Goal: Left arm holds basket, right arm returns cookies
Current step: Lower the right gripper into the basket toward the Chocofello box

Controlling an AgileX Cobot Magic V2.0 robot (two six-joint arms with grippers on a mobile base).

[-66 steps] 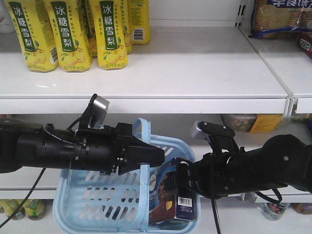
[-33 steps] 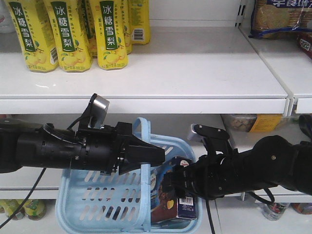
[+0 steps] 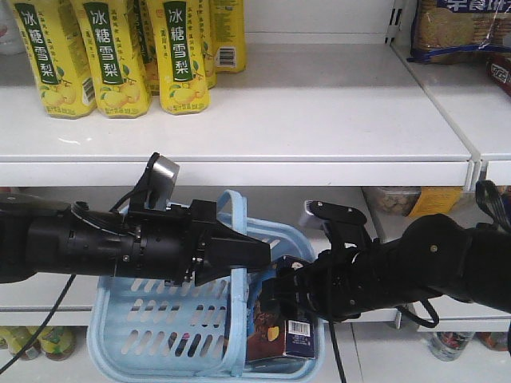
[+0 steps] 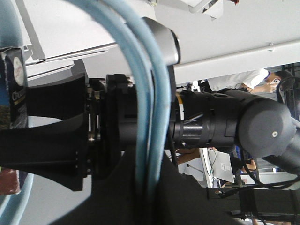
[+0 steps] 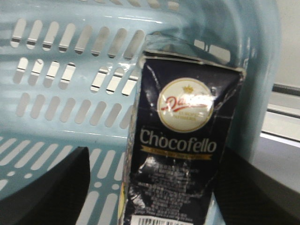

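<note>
Straddling cookies (image 5: 180,140) against basket (image 5: 56,55) wall, right gripper (image 3: 279,291) jaws stand apart.

Light blue slotted basket (image 3: 160,319), dark navy cookies box (image 5: 183,154), yellow bottles (image 3: 112,56)

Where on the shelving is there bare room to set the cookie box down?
The white upper shelf is bare from the yellow drink bottles rightward to its right edge. Crowded: the light blue plastic basket's right end, filled by the navy cardboard cookie box.

Glossy plastic basket (image 5: 47,133); creased, faintly shiny cardboard cookies box (image 5: 183,164).
</note>
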